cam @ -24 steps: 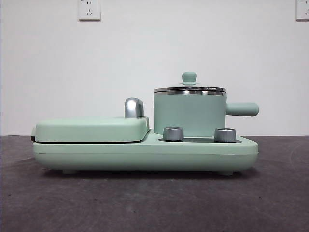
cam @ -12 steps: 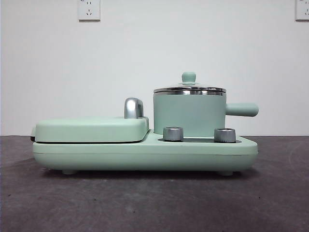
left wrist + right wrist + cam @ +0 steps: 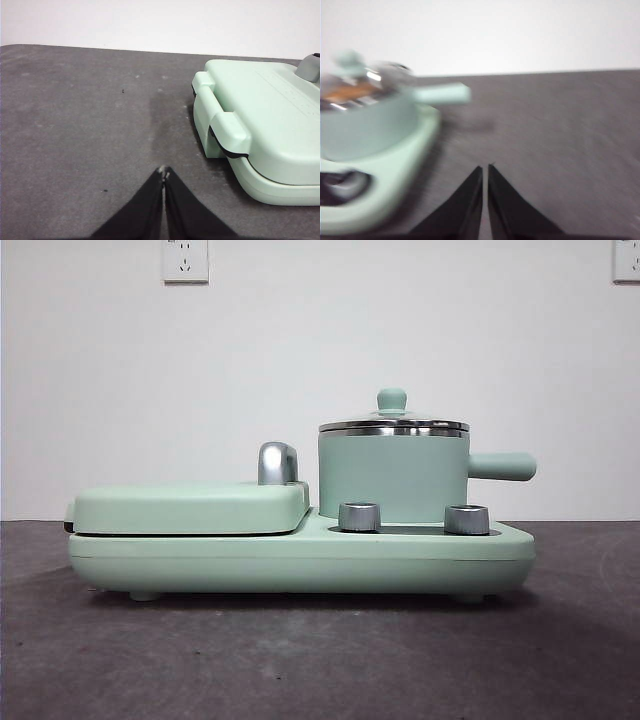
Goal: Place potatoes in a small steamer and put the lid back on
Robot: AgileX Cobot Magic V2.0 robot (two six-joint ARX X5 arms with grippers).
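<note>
The mint-green small steamer (image 3: 392, 478) stands on the right of the appliance base, its side handle (image 3: 502, 466) pointing right. The lid (image 3: 393, 426) with its mint knob sits on it. In the blurred right wrist view the steamer (image 3: 365, 125) wears the lid (image 3: 365, 80), and an orange-brown shape shows through the lid, likely the potato (image 3: 350, 92). My right gripper (image 3: 485, 167) is shut and empty, over the dark table to the side of the steamer's handle. My left gripper (image 3: 164, 172) is shut and empty, over the table beside the griddle end. Neither gripper shows in the front view.
The flat mint griddle cover (image 3: 190, 508) with a chrome handle (image 3: 277, 462) lies on the left of the base (image 3: 300, 560). Two steel dials (image 3: 359, 516) (image 3: 466, 519) sit in front of the steamer. The griddle cover (image 3: 270, 115) also shows in the left wrist view.
</note>
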